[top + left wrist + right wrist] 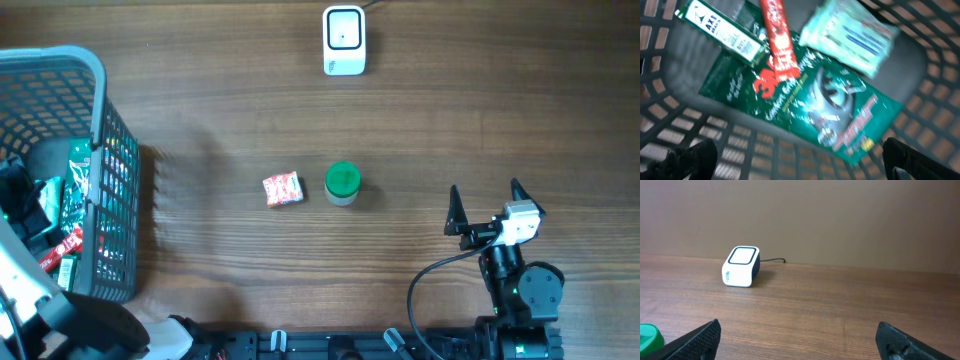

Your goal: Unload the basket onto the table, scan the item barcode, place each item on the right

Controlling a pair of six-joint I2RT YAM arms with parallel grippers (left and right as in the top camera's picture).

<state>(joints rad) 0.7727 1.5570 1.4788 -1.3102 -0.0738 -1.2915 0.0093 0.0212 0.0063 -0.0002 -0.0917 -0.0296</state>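
The white barcode scanner (pixel 344 40) stands at the table's far edge and also shows in the right wrist view as the scanner (pixel 741 266) ahead and to the left. My left gripper (pixel 800 162) hangs open inside the grey basket (pixel 95 80), above a green foil packet (pixel 805 95), a red tube (pixel 777 37), a green-and-white box (pixel 722 32) and a pale teal packet (pixel 850 35). It holds nothing. My right gripper (pixel 488 205) rests open and empty at the right front of the table.
A small red packet (pixel 283 188) and a green-lidded jar (pixel 342 183) lie side by side mid-table. The jar's green lid (pixel 650 336) shows at the lower left of the right wrist view. Nothing lies between the left fingers.
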